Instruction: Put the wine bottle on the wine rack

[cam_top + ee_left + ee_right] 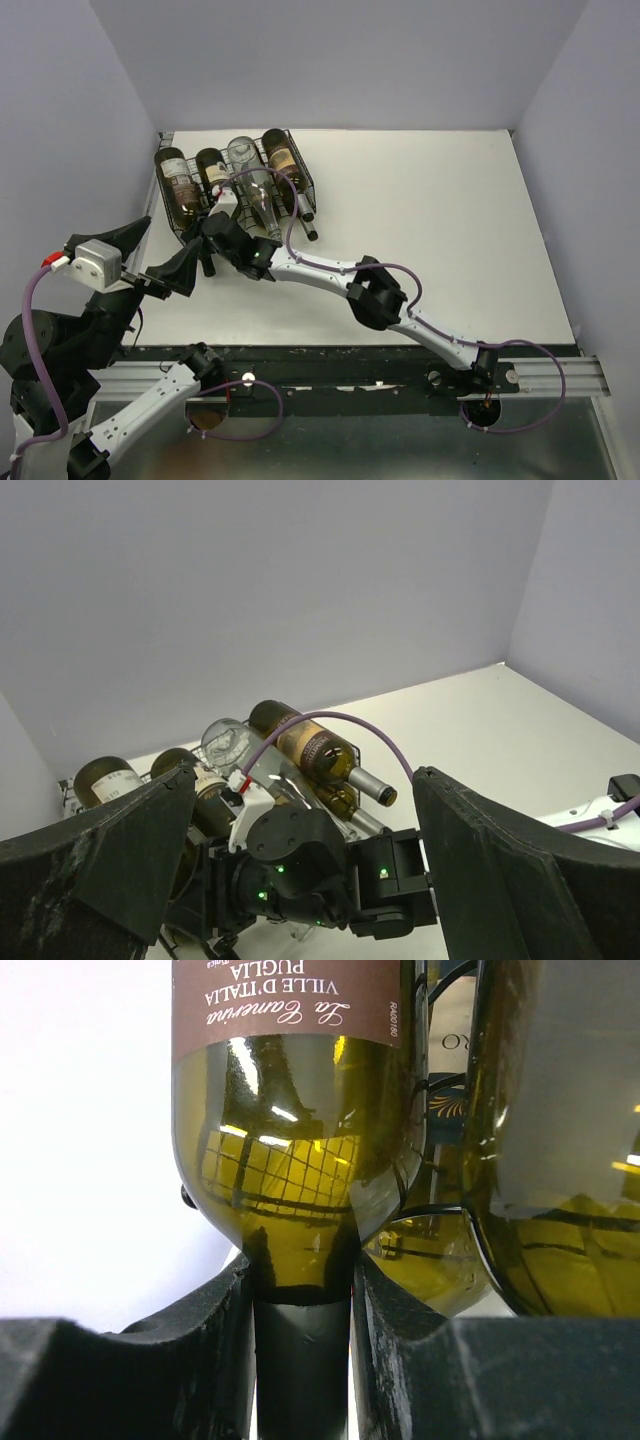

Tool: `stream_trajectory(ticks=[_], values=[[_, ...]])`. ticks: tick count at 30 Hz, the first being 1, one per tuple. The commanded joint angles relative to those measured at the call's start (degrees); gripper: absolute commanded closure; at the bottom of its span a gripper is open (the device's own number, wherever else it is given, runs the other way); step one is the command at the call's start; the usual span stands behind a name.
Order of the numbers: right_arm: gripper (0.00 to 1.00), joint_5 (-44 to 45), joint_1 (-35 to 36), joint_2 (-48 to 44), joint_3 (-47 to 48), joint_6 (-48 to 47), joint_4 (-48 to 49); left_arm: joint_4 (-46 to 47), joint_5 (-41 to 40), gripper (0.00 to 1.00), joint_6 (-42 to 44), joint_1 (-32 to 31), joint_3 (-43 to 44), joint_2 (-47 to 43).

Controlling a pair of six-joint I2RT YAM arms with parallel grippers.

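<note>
- Wine bottle [300, 1190] of olive-green glass with a brown label, on its side at the left end of the wine rack [302, 175], neck toward the arms.
- Neck pinched between the right fingers [200, 1360], one dark pad on either side just below the shoulder of the glass.
- Whether fully settled in its cradle: cannot tell.
- Just beside it in the right wrist view, a second green bottle [540, 1160] with a cream label, black rack wire between the two.
- Further along the rack, a clear bottle [245, 160], then a dark bottle with a brown label [283, 160] at the right end.
- Rack in the far left corner of the white counter [430, 220], close to the left wall.
- Right arm stretched across the counter to the rack, a purple cable [400, 270] looped along it.
- Left fingers [100, 870] spread wide around nothing, high above the counter, pointed toward the right arm's wrist.
</note>
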Motion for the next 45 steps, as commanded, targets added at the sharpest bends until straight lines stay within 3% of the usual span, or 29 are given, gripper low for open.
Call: stream_trajectory(ticks=[1,19,29,45], values=[[0.77,0.30,-0.12,-4.02,-3.14,-0.04,0.58,-0.69,-1.80,0.01,0.48,-0.20,-0.29,-0.82],[0.77,-1.19,0.06,-7.45,-4.03,6.20,-2.23,-0.42,-2.33,0.01,0.22,-0.20,-1.00,-0.91],[0.44,0.38,0.06,-7.28,-4.29,7.25,-3.64,-0.77,-3.30,0.01,-0.13,-0.20,-1.26,-1.44],[0.16,5.23,-0.03,-10.26,-5.09,7.34,-7.86,-1.30,-4.00,0.01,-0.13,-0.11,-1.52,-1.18]])
